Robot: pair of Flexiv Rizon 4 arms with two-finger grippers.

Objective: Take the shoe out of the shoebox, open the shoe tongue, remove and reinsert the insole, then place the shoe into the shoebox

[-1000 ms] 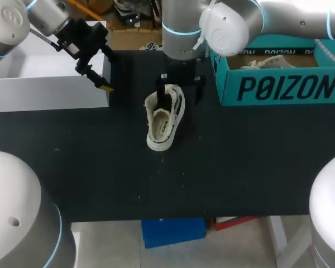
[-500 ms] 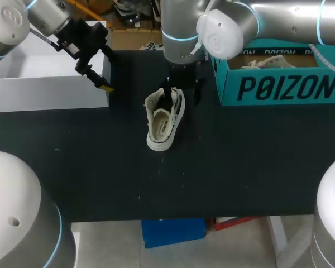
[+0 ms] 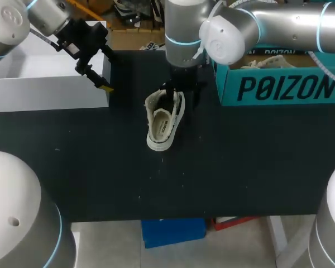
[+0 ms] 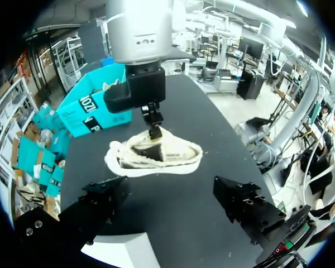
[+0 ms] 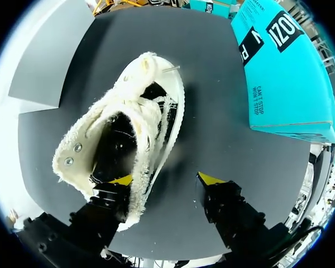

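A cream low-top shoe (image 3: 163, 119) with black trim lies on the black table, heel toward the front edge. My right gripper (image 3: 176, 94) hangs over its tongue. In the right wrist view one yellow-tipped finger (image 5: 120, 180) is inside the shoe (image 5: 123, 134). The other finger (image 5: 211, 178) is outside, a gap away from the side wall, so the right gripper (image 5: 166, 180) is open astride that wall. My left gripper (image 3: 98, 78) is open and empty at the back left. From the left wrist view, the shoe (image 4: 156, 157) and the right gripper (image 4: 154, 121) lie ahead of it.
The teal shoebox (image 3: 285, 86) stands at the back right with a second cream shoe (image 3: 262, 63) inside. A white box (image 3: 50, 84) sits at the back left beside my left gripper. Bare black tabletop (image 3: 212, 173) stretches in front of the shoe.
My right gripper has come down onto the shoe's tongue and its fingers have narrowed. The shoe and my left arm have stayed put.
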